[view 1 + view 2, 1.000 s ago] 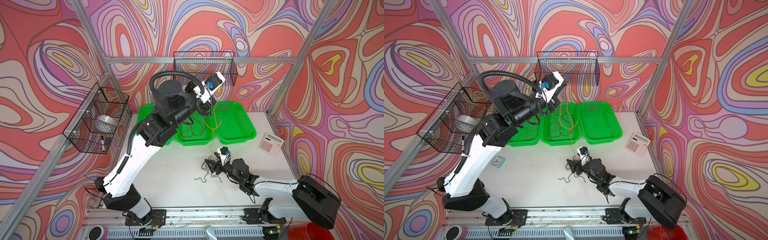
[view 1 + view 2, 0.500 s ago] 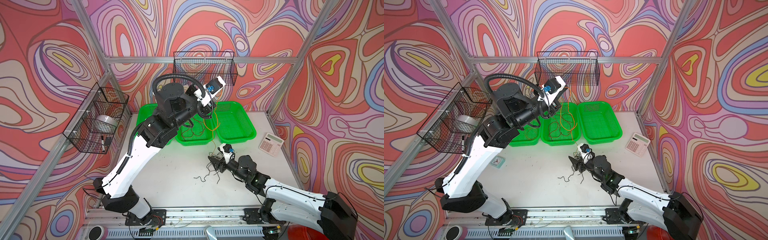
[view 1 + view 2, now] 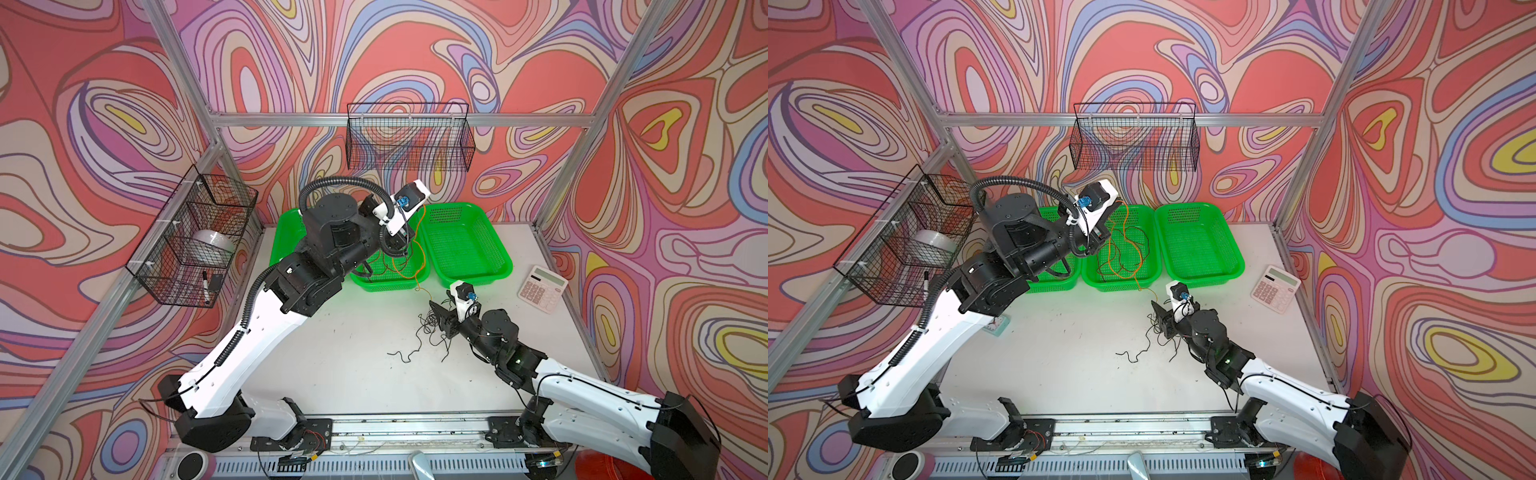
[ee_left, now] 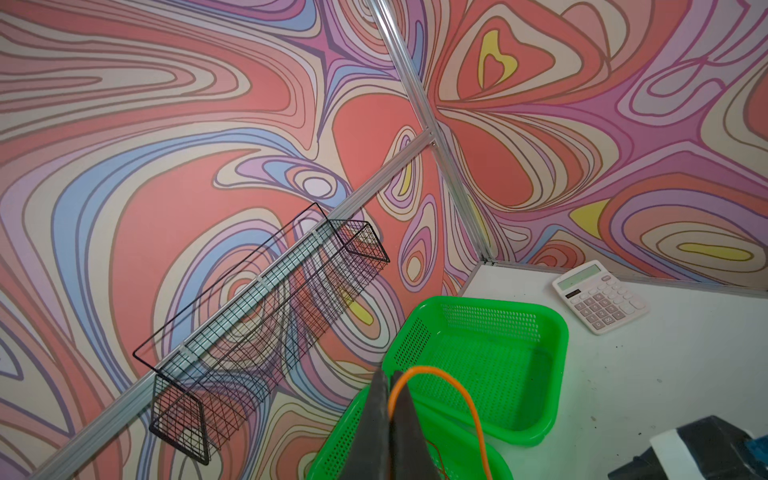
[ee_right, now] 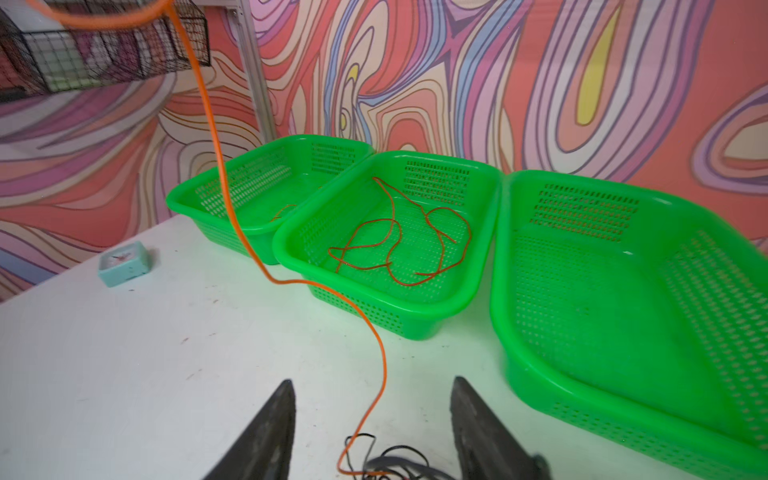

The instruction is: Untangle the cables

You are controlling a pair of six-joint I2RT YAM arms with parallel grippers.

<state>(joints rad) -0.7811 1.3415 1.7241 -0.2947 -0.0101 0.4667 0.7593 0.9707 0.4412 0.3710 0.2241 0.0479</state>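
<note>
A white table (image 3: 353, 374) carries three green baskets (image 5: 602, 316) set side by side just ahead of the right claw (image 5: 372, 382), which sits low over the tabletop with its jaws apart and nothing clamped between them. The left claw (image 4: 390, 378), raised high over the row of baskets, is pinched closed on the orange cable (image 5: 216, 137). A pale calculator (image 3: 542, 288) lies well off to the right claw's outer side. From the left claw's tips the orange cable arcs out, drops past the near rim of the middle basket (image 5: 478, 266) and runs down between the right claw's fingers (image 5: 274, 419). It ends among the black cables (image 3: 419, 336), a loose tangle on the table under and beside that claw. A dark red-brown cable (image 5: 390, 232) lies looped inside the middle basket, below the left claw.
</note>
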